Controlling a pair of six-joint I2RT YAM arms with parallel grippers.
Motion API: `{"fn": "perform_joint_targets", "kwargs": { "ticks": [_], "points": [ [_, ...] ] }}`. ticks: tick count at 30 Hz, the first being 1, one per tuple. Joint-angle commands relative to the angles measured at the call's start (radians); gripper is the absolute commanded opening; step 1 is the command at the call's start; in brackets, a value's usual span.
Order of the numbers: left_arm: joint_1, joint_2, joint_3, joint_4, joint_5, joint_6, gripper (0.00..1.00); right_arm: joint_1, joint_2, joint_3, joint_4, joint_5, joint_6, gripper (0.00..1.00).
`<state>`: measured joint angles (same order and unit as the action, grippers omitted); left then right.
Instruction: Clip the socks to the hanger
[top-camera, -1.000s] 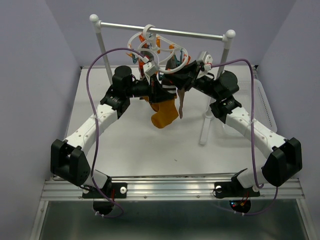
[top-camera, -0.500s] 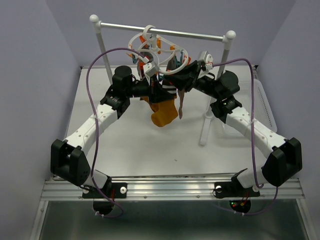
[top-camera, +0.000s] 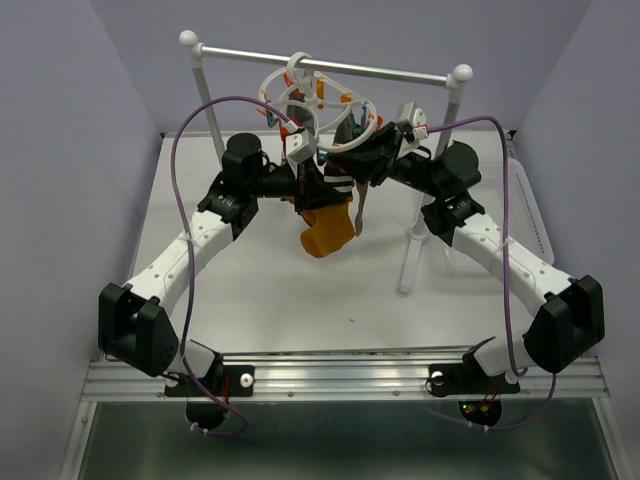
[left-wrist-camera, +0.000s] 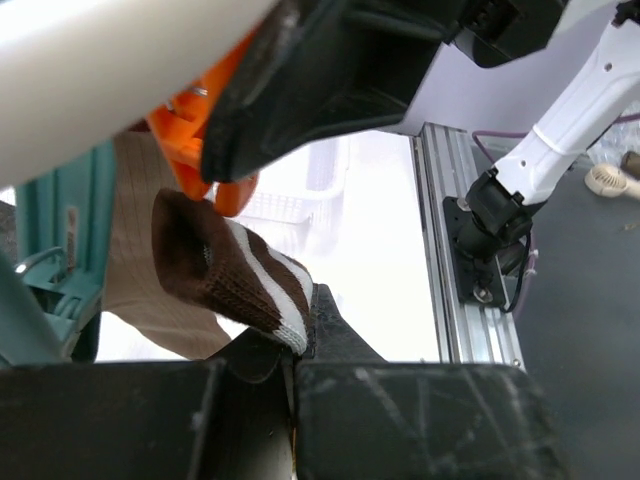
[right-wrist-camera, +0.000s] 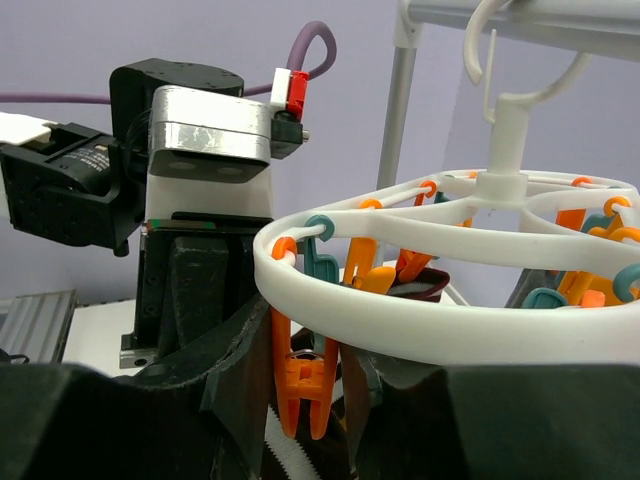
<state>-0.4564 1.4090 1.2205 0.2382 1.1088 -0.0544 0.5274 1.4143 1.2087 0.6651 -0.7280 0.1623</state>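
The white ring hanger (top-camera: 322, 100) hangs by its hook from the rack's crossbar, and both grippers meet just under it. My left gripper (top-camera: 305, 180) (left-wrist-camera: 305, 322) is shut on the cuff of a brown-and-white striped sock (left-wrist-camera: 238, 272), held up beside an orange clip (left-wrist-camera: 190, 140). A tan sock (left-wrist-camera: 135, 265) hangs behind it next to a teal clip (left-wrist-camera: 55, 215). My right gripper (top-camera: 347, 163) (right-wrist-camera: 308, 392) is shut on an orange clip (right-wrist-camera: 308, 385) hanging from the hanger ring (right-wrist-camera: 400, 305). A mustard sock (top-camera: 326, 230) dangles below the grippers.
The white two-post rack with a metal crossbar (top-camera: 400, 70) holds the hanger; its right post (top-camera: 412, 250) stands close to my right arm. A clear plastic bin (top-camera: 530, 215) sits at the table's right edge. Purple cables loop over both arms.
The hanger ring has swung a little and the mustard sock has shifted slightly with the left gripper. Both grips look unchanged.
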Motion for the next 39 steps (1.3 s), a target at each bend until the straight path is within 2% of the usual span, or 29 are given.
{"fn": "perform_joint_targets", "kwargs": {
  "ticks": [1, 11, 12, 13, 17, 19, 24, 29, 33, 34, 39],
  "points": [
    [-0.001, -0.044, -0.001, 0.026, 0.074, 0.079, 0.00, -0.003, 0.005, -0.001, 0.051, -0.117, 0.020, 0.01],
    [-0.001, -0.027, 0.017, 0.010, 0.063, 0.077, 0.00, -0.003, -0.015, -0.011, 0.067, -0.134, 0.039, 0.02],
    [-0.001, -0.025, 0.016, 0.010, 0.060, 0.074, 0.00, -0.003, -0.020, -0.015, 0.067, -0.122, 0.039, 0.04],
    [-0.001, -0.024, 0.013, 0.009, 0.051, 0.071, 0.00, -0.003, -0.023, -0.018, 0.067, -0.110, 0.039, 0.09],
    [-0.001, -0.018, 0.005, -0.008, 0.013, 0.064, 0.00, -0.003, -0.047, -0.058, 0.036, -0.030, 0.023, 0.16],
    [0.001, -0.016, 0.005, -0.013, -0.021, 0.060, 0.00, -0.003, -0.061, -0.077, 0.025, 0.010, 0.019, 0.24],
    [-0.001, -0.013, 0.008, -0.017, -0.052, 0.060, 0.00, -0.012, -0.119, -0.110, -0.047, 0.137, -0.013, 0.31],
    [0.001, -0.008, 0.016, -0.039, -0.076, 0.065, 0.00, -0.012, -0.158, -0.138, -0.050, 0.185, -0.014, 0.49],
    [-0.001, 0.021, 0.036, -0.065, -0.076, 0.076, 0.00, -0.012, -0.176, -0.136, -0.085, 0.212, -0.017, 0.51],
    [-0.001, 0.027, 0.048, -0.068, -0.075, 0.076, 0.00, -0.012, -0.179, -0.138, -0.091, 0.216, -0.023, 0.55],
    [0.001, 0.056, 0.092, -0.102, -0.073, 0.097, 0.00, -0.012, -0.202, -0.144, -0.142, 0.265, -0.049, 0.56]
  ]
}}
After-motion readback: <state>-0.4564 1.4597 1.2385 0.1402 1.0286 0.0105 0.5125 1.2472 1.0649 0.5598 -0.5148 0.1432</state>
